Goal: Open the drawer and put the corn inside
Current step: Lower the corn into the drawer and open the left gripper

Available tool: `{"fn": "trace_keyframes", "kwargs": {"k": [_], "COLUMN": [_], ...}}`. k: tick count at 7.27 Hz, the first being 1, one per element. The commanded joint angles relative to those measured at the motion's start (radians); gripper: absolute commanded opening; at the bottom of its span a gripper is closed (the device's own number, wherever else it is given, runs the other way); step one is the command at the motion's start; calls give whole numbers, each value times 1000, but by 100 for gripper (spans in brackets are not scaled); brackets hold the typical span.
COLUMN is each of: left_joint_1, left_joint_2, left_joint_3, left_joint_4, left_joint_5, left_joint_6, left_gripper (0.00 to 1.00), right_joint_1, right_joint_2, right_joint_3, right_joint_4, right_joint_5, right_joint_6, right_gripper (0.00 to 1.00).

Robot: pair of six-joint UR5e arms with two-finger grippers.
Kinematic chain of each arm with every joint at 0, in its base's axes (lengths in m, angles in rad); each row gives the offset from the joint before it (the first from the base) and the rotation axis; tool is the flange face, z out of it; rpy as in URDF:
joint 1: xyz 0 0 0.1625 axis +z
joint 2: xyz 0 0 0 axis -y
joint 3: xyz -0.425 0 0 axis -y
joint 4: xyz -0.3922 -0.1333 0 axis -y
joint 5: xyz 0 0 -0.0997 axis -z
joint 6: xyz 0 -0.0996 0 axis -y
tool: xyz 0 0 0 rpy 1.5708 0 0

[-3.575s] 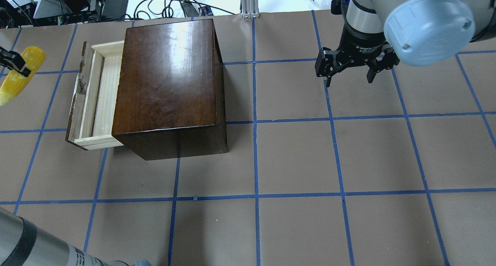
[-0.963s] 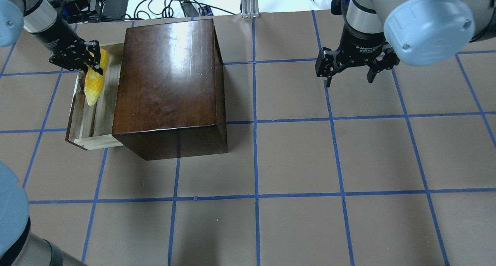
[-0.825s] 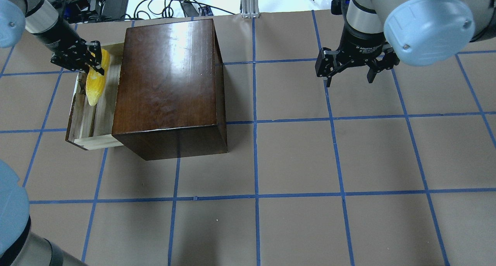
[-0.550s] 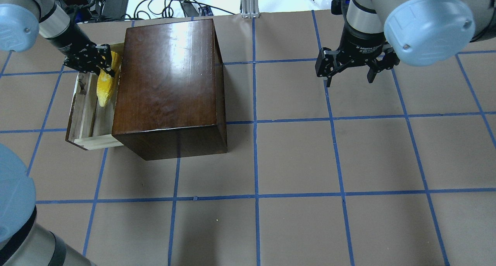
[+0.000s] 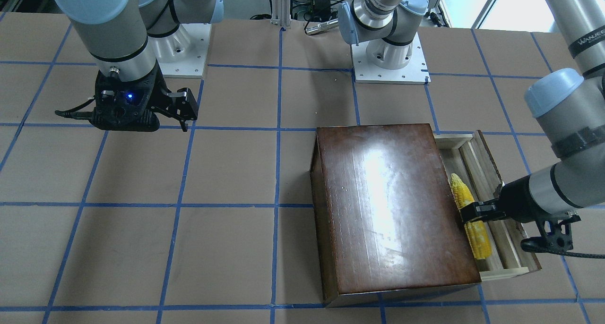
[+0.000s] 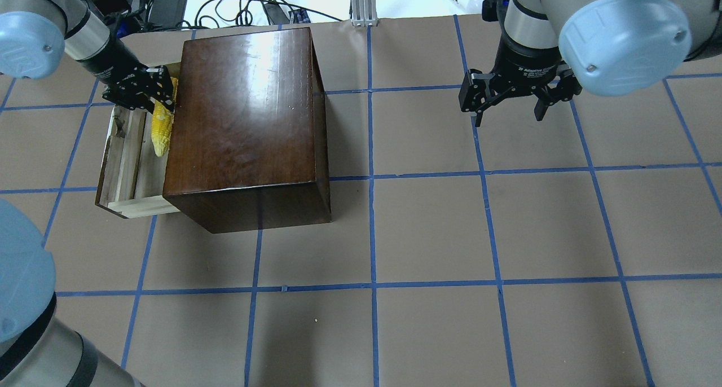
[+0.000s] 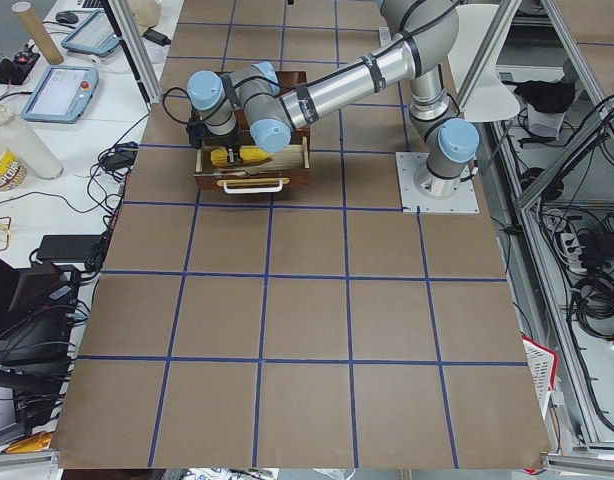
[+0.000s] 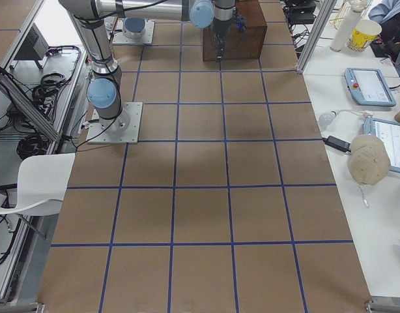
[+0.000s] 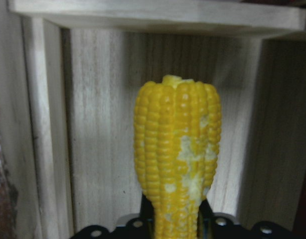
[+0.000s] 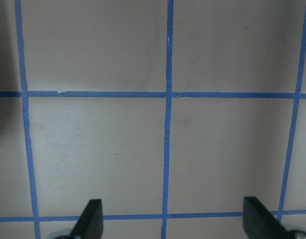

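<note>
The drawer (image 6: 127,167) (image 5: 513,253) is pulled out of the glossy dark-brown box (image 6: 242,116) (image 5: 392,206). My left gripper (image 6: 163,96) (image 5: 468,213) is shut on the yellow corn (image 6: 161,130) (image 5: 470,220) and holds it inside the drawer, close against the box's front. The left wrist view shows the corn (image 9: 177,149) between the fingers over the drawer's pale wood floor (image 9: 103,124). The corn also shows in the exterior left view (image 7: 237,156). My right gripper (image 6: 510,108) (image 5: 184,109) is open and empty, above the bare table far from the box; its fingertips (image 10: 90,219) frame blue tape lines.
The table is brown paper with a blue tape grid (image 6: 372,285). Cables and electronics (image 6: 113,3) lie beyond the far edge behind the box. An aluminium post (image 6: 364,0) stands at the far middle. The arm bases (image 5: 390,55) sit on the robot's side.
My left gripper has carried the corn from over the table left of the drawer to over the drawer, then down and toward the box. The right arm has not moved.
</note>
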Motion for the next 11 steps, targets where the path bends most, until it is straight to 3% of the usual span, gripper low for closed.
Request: {"fn": "trace_keyframes", "kwargs": {"k": [1, 5, 7, 8, 9, 11], "left_joint_1": [0, -3, -17, -49, -90, -200], "left_joint_2": [24, 96, 147, 165, 170, 211], "left_joint_3": [2, 22, 72, 101, 114, 97], "left_joint_4": [-14, -32, -112, -150, -162, -172], "left_joint_5": [5, 57, 91, 99, 164, 180], "left_joint_6": [-2, 0, 0, 0, -8, -61], "left_gripper": [100, 100, 100, 100, 100, 100], "right_joint_1": [0, 0, 0, 0, 0, 0], "right_joint_2": [-1, 0, -1, 0, 0, 0], "right_joint_3": [0, 0, 0, 0, 0, 0], "right_joint_4": [0, -1, 0, 0, 0, 0], "right_joint_5": [0, 2, 0, 3, 0, 3], "right_joint_6": [0, 0, 0, 0, 0, 0], "right_gripper": [100, 100, 100, 100, 100, 100]}}
